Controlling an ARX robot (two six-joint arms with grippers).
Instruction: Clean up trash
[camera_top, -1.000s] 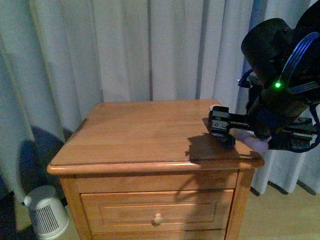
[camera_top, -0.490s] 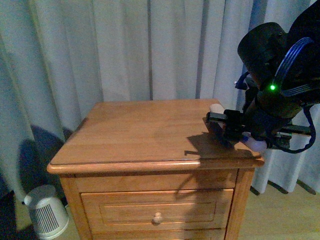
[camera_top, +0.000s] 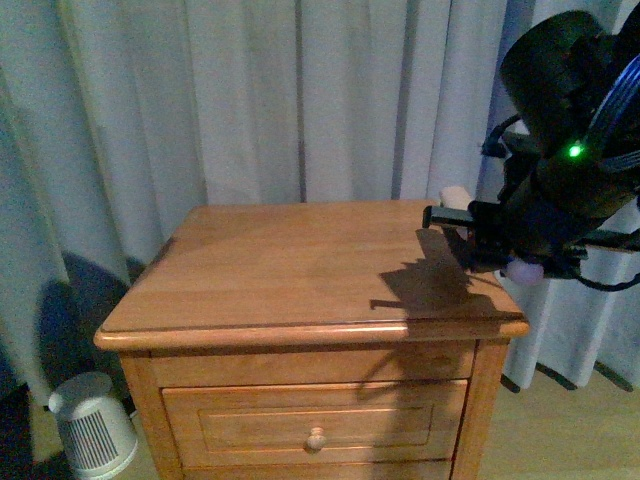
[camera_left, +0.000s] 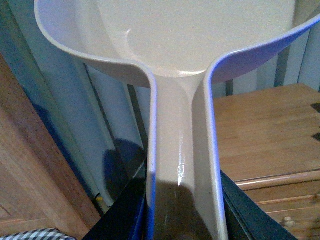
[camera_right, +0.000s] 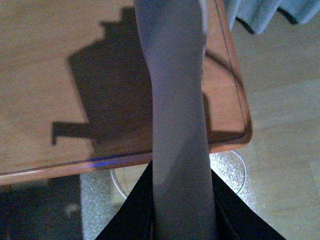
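One nightstand, one dustpan, one pale handle
Left gripper clamped the dustpan's stem; right gripper squeezed the pale handle over the nightstand's near right corner. Couldn't tell where the trash was.

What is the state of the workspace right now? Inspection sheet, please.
Surface: nightstand top, only the arm's shadow on it.
Job's things: trash, nothing seen; dustpan held by its handle.
Clutter: nothing seen.
Grippers: left gripper shut on dustpan; right gripper shut on a pale handle over the nightstand's right edge.
Cables: blue cable looped on the right arm.
Surroundings: curtains behind; white ribbed appliance on the floor.
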